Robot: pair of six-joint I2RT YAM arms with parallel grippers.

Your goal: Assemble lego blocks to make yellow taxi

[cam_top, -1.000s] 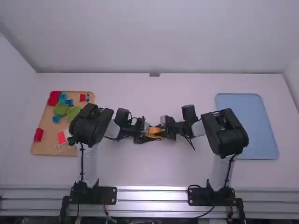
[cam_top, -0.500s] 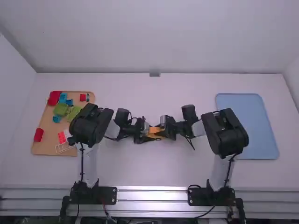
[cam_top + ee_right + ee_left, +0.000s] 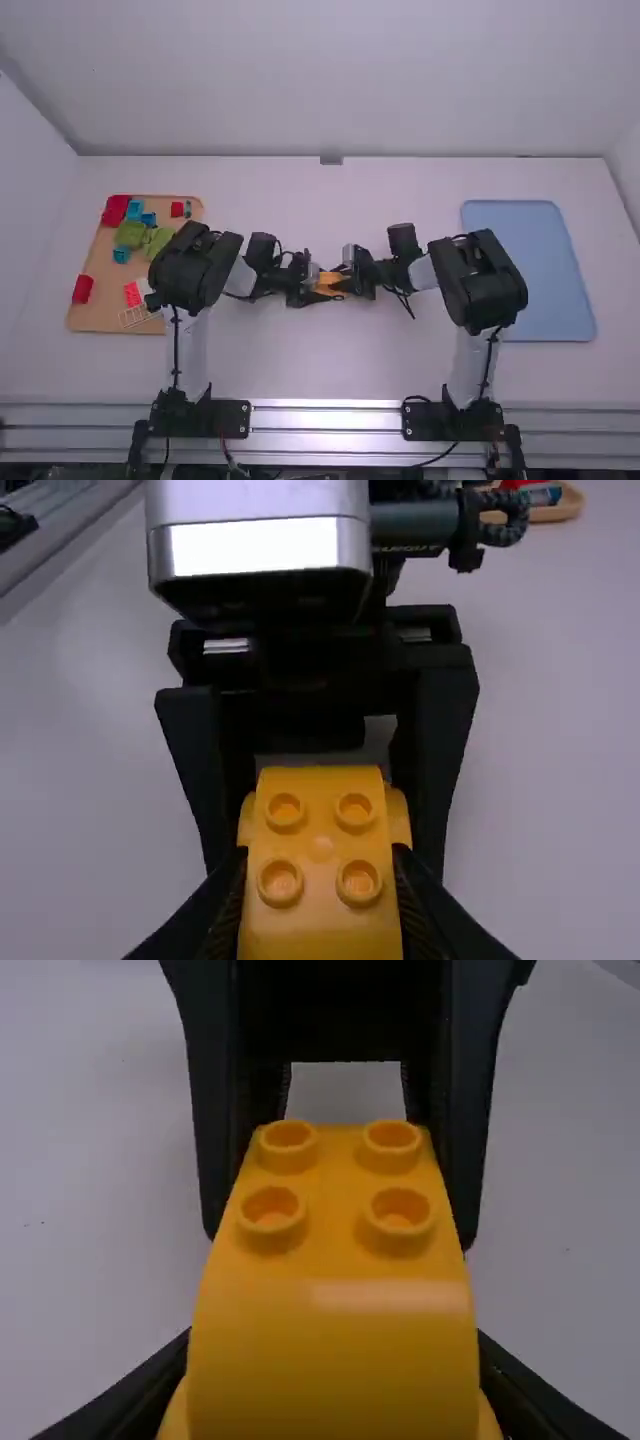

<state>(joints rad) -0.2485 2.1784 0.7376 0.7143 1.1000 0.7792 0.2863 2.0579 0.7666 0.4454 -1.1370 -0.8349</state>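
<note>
At the middle of the table, my left gripper point(image 3: 310, 290) and my right gripper point(image 3: 352, 280) face each other in the high view, with the yellow block piece point(image 3: 331, 283) between them. The left wrist view has a curved face and several studs on the yellow piece point(image 3: 333, 1350), my left gripper point(image 3: 333, 1385) shut on its near part and the other gripper's fingers beside the studded end. In the right wrist view my right gripper point(image 3: 320, 895) is shut on the studded yellow piece point(image 3: 320, 848), the left gripper's fingers around its far part. Joints between blocks are hard to tell.
A brown tray point(image 3: 92, 318) at the left holds red blocks point(image 3: 83, 289), green blocks point(image 3: 130, 234), blue blocks point(image 3: 134, 209) and a white lattice piece point(image 3: 136, 316). A blue tray point(image 3: 545, 270) lies at the right, beyond the right arm.
The right arm has shifted very slightly to the left, toward the left gripper. The left arm has kept still, and both grippers remain at the yellow piece.
</note>
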